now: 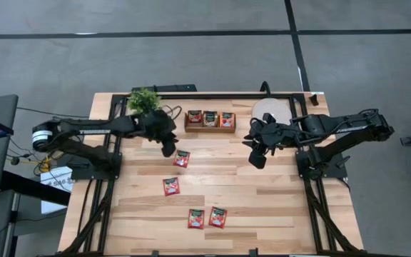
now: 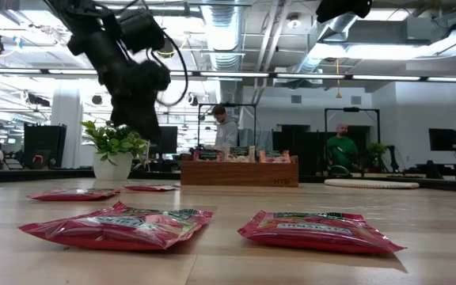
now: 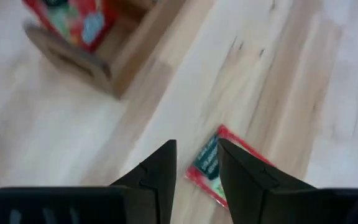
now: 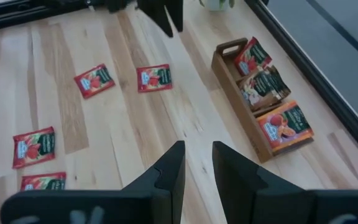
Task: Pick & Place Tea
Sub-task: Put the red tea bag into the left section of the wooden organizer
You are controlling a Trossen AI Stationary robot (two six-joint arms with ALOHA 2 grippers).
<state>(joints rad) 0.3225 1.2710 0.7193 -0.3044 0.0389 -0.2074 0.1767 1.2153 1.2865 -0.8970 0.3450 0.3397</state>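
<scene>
Red tea packet (image 1: 182, 159) beneath left gripper (image 1: 168, 150), fingers apart

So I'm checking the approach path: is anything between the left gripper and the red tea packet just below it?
Nothing visible. The left gripper hangs open above bare wood, the red tea packet lying flat beside it, apart from the wooden tray.

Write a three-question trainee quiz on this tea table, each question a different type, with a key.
1. How many red tea packets lie loose on the table?
2. True or false: the left pincer holds a packet.
3. The wooden caddy sits nearest: A) the plant B) the table's front edge C) the right pincer.

Key: 1. Four. 2. False; it's empty beside the nearest packet. 3. A.
</scene>
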